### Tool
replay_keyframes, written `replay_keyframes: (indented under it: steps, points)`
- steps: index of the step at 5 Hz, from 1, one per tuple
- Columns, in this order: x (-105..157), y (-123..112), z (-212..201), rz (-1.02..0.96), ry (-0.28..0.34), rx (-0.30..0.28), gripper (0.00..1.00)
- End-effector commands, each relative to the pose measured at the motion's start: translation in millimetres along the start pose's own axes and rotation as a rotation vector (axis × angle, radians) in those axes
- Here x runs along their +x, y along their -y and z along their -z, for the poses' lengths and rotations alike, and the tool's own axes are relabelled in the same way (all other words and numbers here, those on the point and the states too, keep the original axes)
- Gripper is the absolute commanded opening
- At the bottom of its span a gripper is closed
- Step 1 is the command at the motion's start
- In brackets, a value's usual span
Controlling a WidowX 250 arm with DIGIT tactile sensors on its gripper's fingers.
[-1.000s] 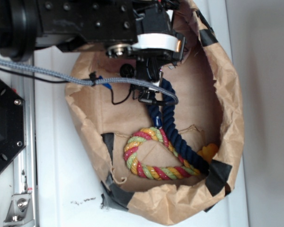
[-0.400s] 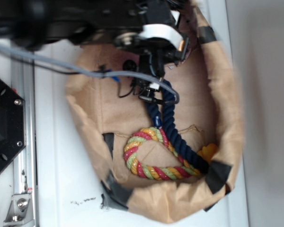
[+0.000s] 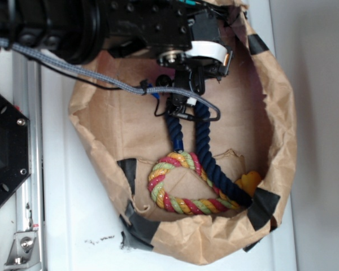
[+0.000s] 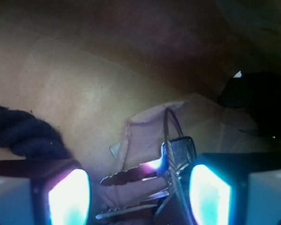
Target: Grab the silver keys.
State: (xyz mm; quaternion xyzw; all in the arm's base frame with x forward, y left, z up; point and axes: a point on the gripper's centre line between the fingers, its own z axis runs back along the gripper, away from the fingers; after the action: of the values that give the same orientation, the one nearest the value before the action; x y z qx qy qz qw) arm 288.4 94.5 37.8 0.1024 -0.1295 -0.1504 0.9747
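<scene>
While the silver keys (image 4: 147,190) lie on the brown paper floor of the bag (image 3: 282,130) near its far edge, beside the navy rope (image 3: 206,152), the gripper (image 4: 139,190) straddles them with spread fingers (image 4: 68,197), so closing and lifting remain.

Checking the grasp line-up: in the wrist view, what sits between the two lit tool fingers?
The keys lie between the fingers, nearer the right one, on brown paper. The blue rope stays outside, upper left.
</scene>
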Motion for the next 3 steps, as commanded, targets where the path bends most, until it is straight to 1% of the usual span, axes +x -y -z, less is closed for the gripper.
replay_keyframes:
  steps: [1, 2, 3]
  points:
    - [16.1, -5.3, -8.9, 0.004, 0.046, 0.035, 0.00]
    - [21.2, -8.6, -5.6, -0.016, 0.043, 0.056, 0.00]
    - [22.5, -8.7, -5.6, -0.020, 0.041, 0.064, 0.00]
